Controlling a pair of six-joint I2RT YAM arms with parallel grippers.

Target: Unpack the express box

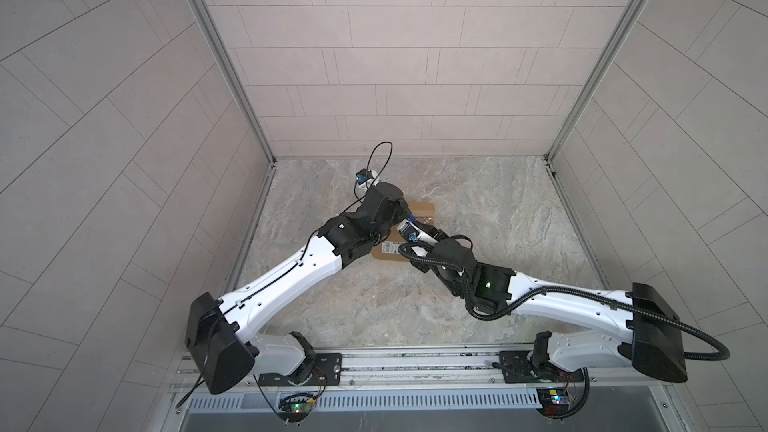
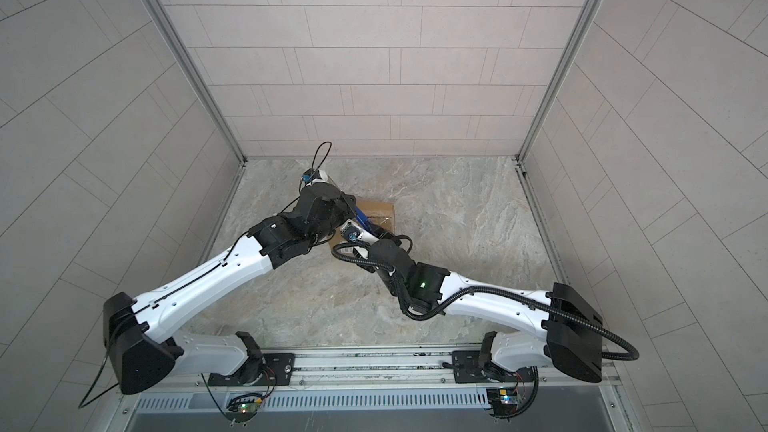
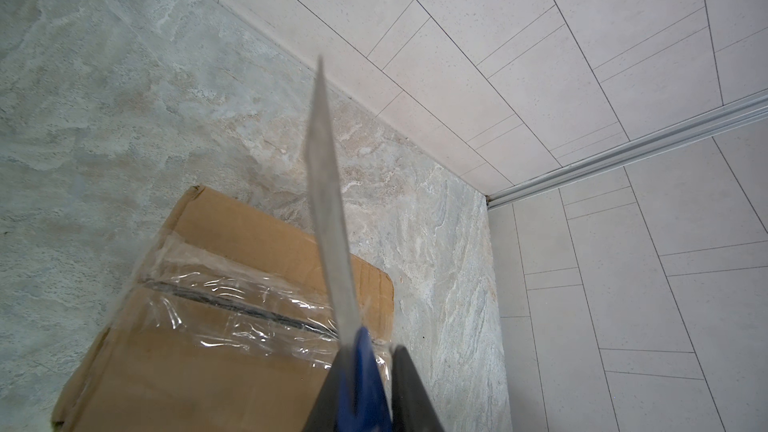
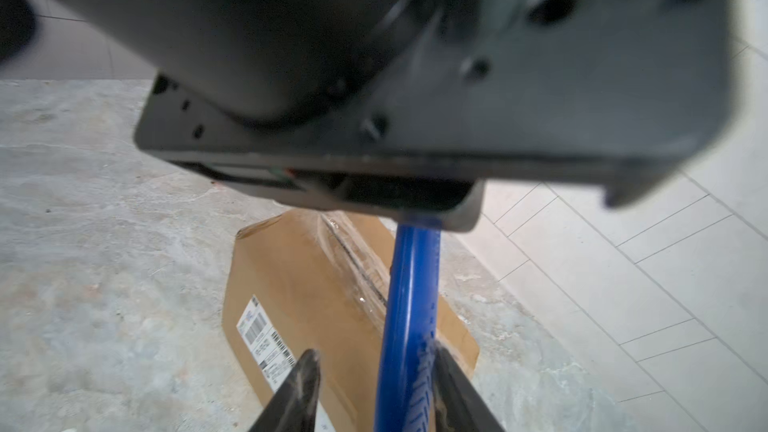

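Note:
The express box [image 1: 423,210] is a brown carton lying flat on the marble top, mostly hidden under both wrists in both top views. Clear tape [image 3: 232,305] runs along its seam, and a white label [image 4: 266,338] sits on one side. My left gripper [image 3: 371,351] is shut on the blue utility knife [image 3: 365,380], whose bare blade [image 3: 328,201] juts out above the box [image 3: 249,238]. My right gripper [image 4: 374,351] stands open around the knife's handle [image 4: 411,284]. One finger [image 4: 451,380] touches the handle and the other finger stands apart from it.
The tiled back wall [image 1: 415,76] and side walls close in the marble tabletop [image 1: 498,209]. Aluminium corner posts [image 1: 582,76] stand at the back corners. The arms' base rail [image 1: 415,363] runs along the front edge. Bare marble lies right of the box.

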